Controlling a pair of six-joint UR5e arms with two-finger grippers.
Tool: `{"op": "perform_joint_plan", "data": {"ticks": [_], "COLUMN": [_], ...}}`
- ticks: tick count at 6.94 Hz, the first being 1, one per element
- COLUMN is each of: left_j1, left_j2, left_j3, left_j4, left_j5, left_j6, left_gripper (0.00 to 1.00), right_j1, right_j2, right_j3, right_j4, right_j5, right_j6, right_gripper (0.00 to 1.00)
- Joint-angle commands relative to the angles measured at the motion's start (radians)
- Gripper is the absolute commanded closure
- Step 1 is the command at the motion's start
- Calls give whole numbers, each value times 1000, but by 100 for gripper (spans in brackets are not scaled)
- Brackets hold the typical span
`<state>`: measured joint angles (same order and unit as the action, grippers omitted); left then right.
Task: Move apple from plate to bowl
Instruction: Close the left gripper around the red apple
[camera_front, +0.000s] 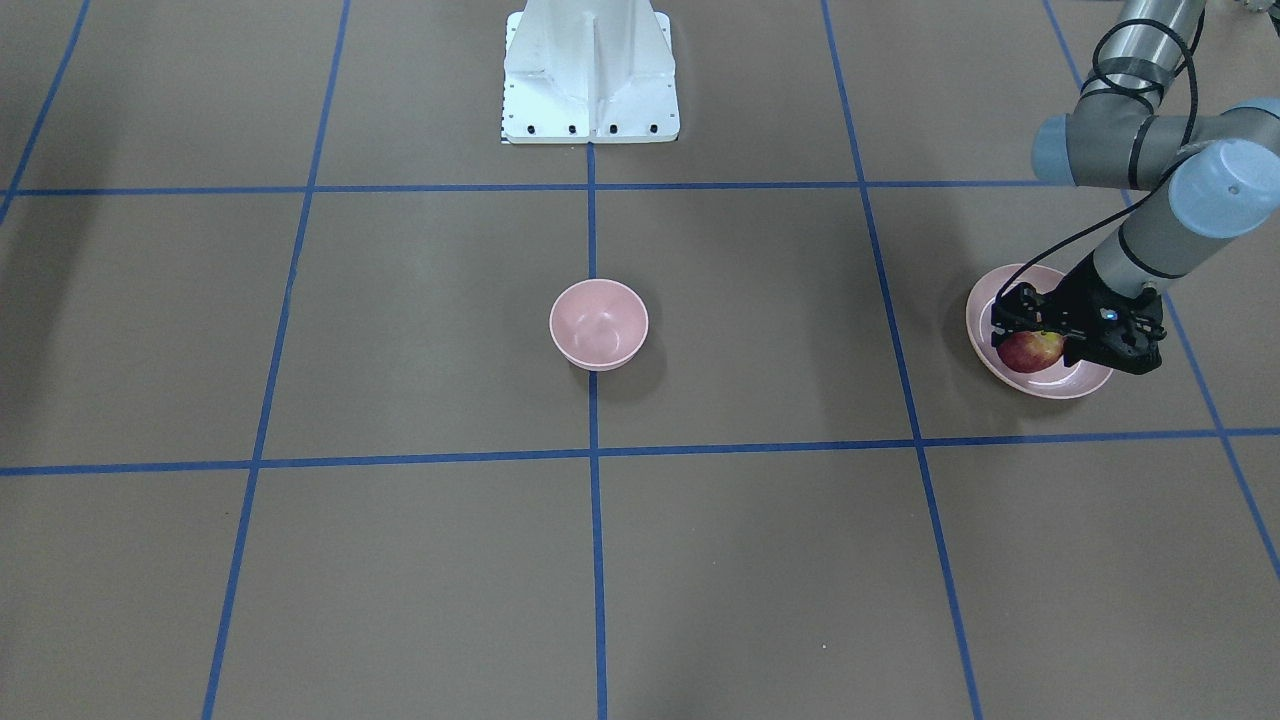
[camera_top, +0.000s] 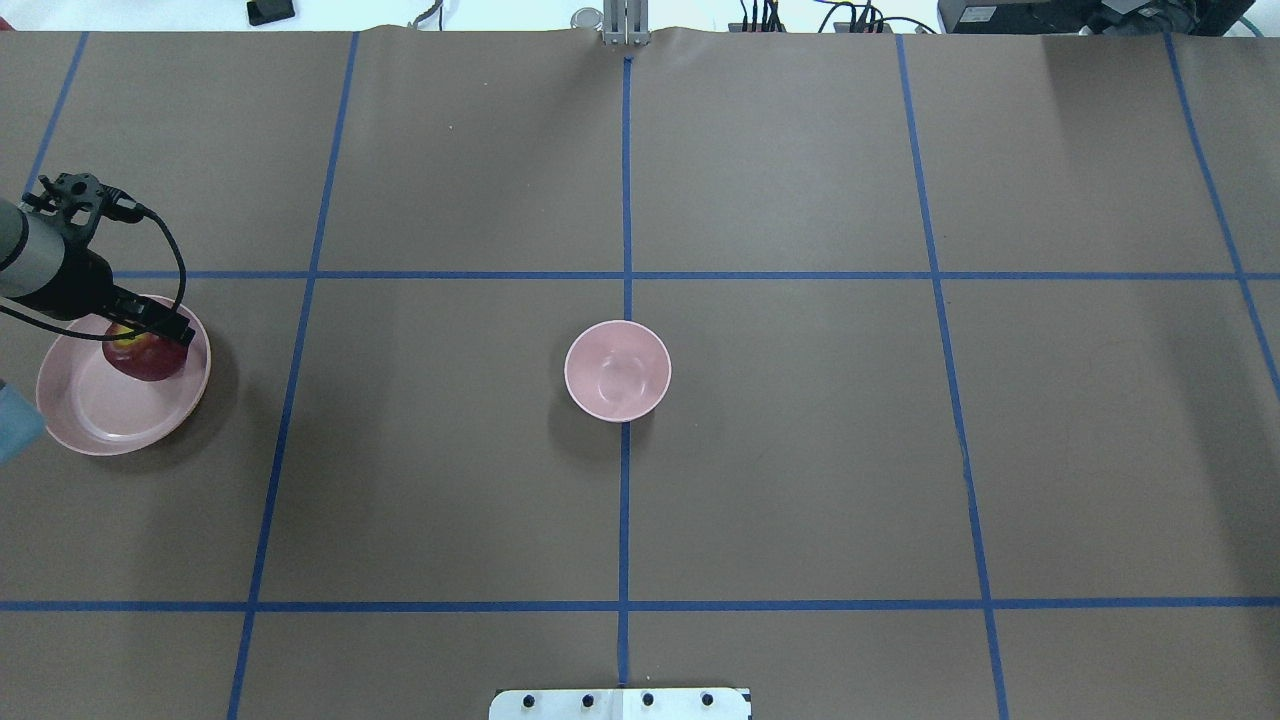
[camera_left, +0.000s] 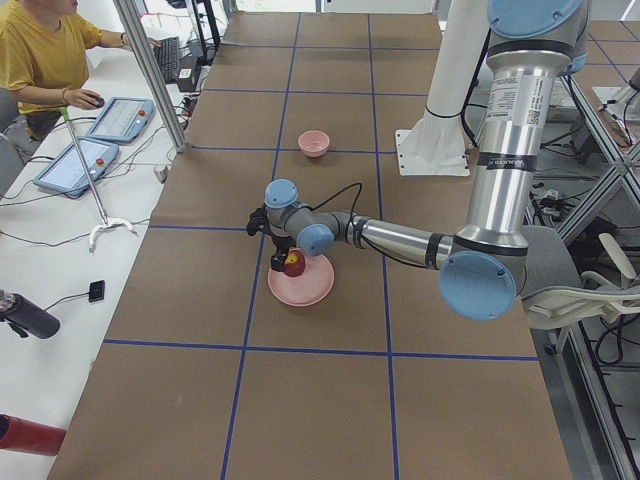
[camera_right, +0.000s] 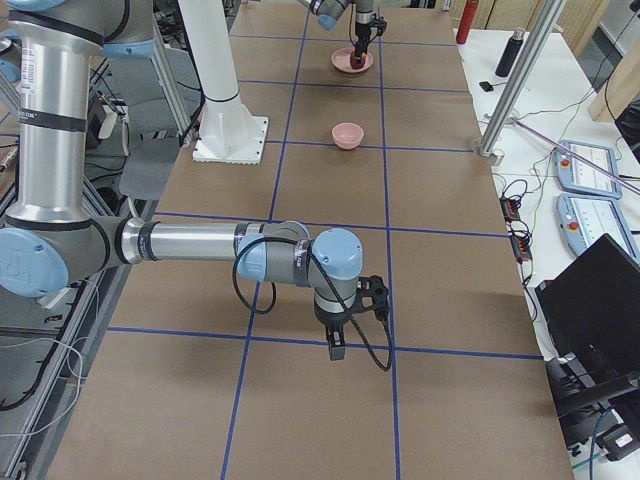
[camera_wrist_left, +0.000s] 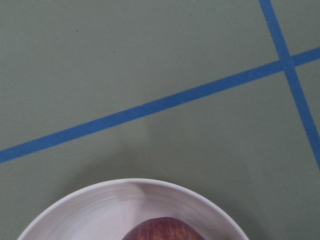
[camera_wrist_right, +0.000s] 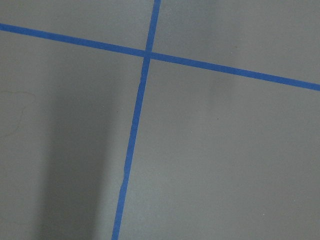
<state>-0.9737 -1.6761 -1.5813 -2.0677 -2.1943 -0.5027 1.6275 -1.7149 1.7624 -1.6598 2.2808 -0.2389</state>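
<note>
The left gripper (camera_front: 1033, 340) straddles the apple (camera_front: 1030, 353) on the plate (camera_front: 1085, 383); clenched or not, I cannot tell. Same for the right gripper (camera_right: 337, 350).

The bowl (camera_top: 617, 370) stands in the middle of the desk (camera_top: 800, 480), and the plate (camera_top: 90, 425) lies well apart from it, close to the desk's left edge. The apple (camera_top: 148, 358) is in the plate, on the side toward the bowl, and the left gripper (camera_front: 1045, 335) is directly at it. The right gripper (camera_right: 337, 345) hangs over bare desk near the right edge, far from both dishes.
</note>
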Motion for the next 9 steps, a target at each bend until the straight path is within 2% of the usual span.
{"op": "perform_joint_plan", "data": {"ticks": [1,6,7,8,9], "left_j1": [3,15,18,17,15], "left_j2": [6,35,36,35,38], "left_j3": [6,4,0,-3,-22], "left_j4": [0,-17,-17,-25,-31], "left_j5": [1,-12,-15,-15,-15], "left_j6": [0,-7,-7,-8,-11], "left_gripper": [1,2,17,40,60], "right_j1": [-2,-2,-2,-2,-2], "right_j2": [0,-2,-2,-2,-2], "right_j3": [-1,-1,-1,-1,-1], "right_j4": [0,0,0,0,0], "right_j5": [2,5,3,3,5], "right_j6": [9,23,23,23,21], "right_gripper": [0,0,0,0,0]}}
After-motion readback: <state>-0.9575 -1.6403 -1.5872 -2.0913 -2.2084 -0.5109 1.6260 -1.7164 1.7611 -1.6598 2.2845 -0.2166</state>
